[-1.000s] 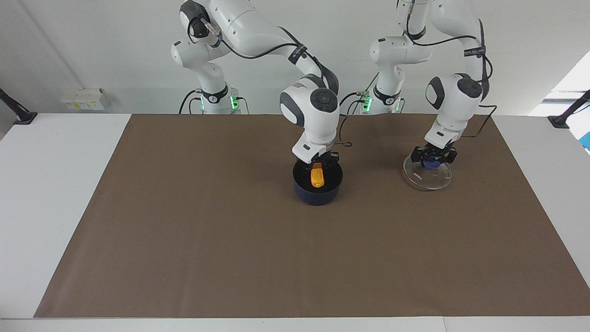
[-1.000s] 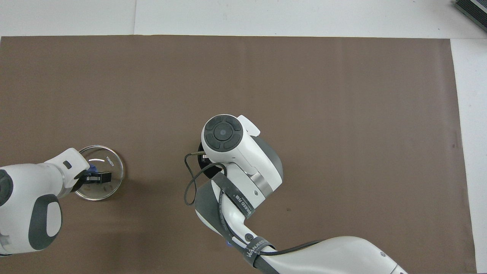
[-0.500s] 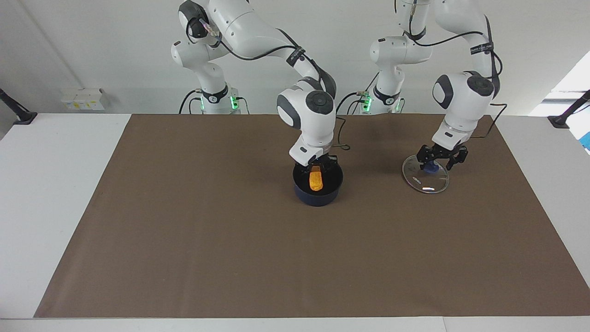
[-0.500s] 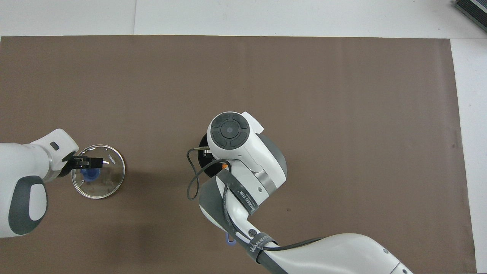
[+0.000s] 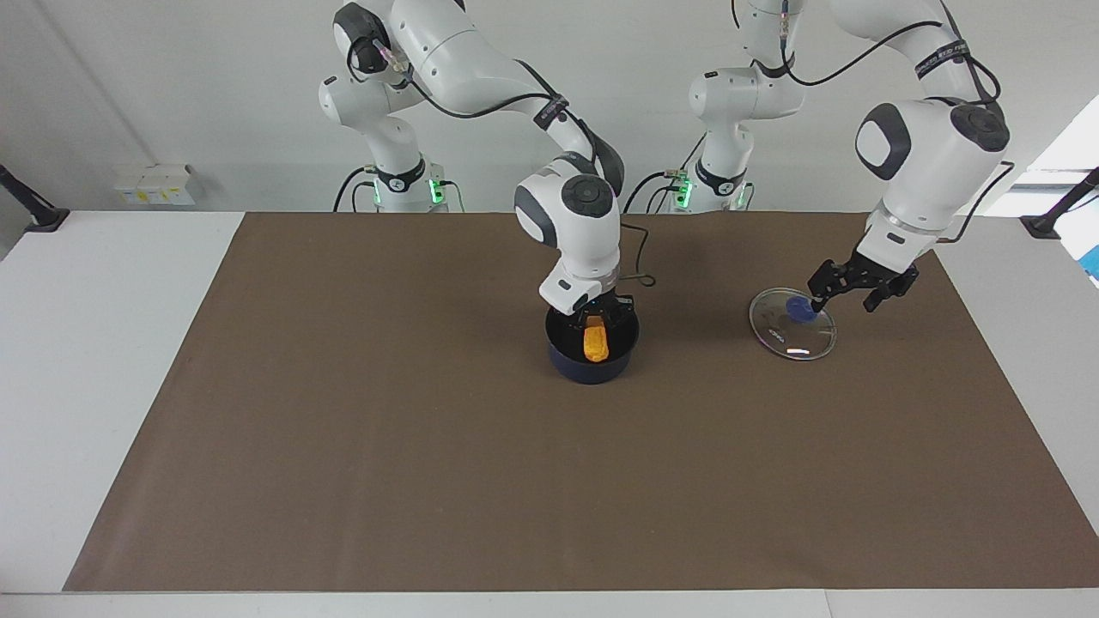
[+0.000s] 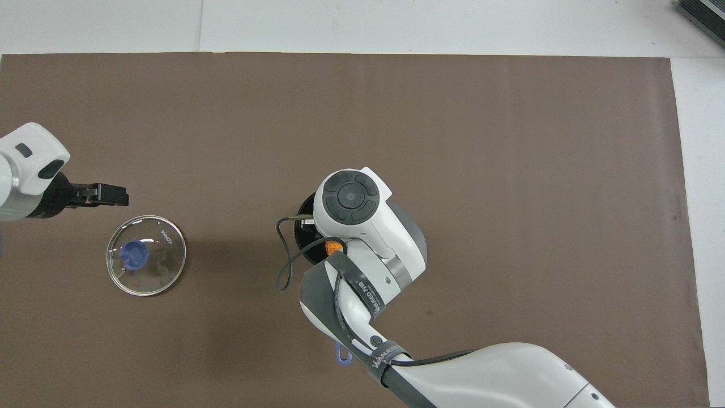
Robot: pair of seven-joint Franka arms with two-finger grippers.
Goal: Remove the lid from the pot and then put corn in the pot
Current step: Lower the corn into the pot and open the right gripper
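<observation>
One pot (image 5: 591, 356), one corn (image 5: 596, 341), one lid (image 5: 792, 324)

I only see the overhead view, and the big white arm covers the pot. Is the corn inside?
Observer: Yes. The facing view shows the corn inside the pot, within its rim.
Operator: Is the gripper holding it?
Observer: The right gripper is at the corn's end nearer to the robots. I cannot tell whether it grips.
Operator: What is the other gripper doing?
Observer: The left gripper is open and raised off the table, up beside the lid, which lies flat.
</observation>
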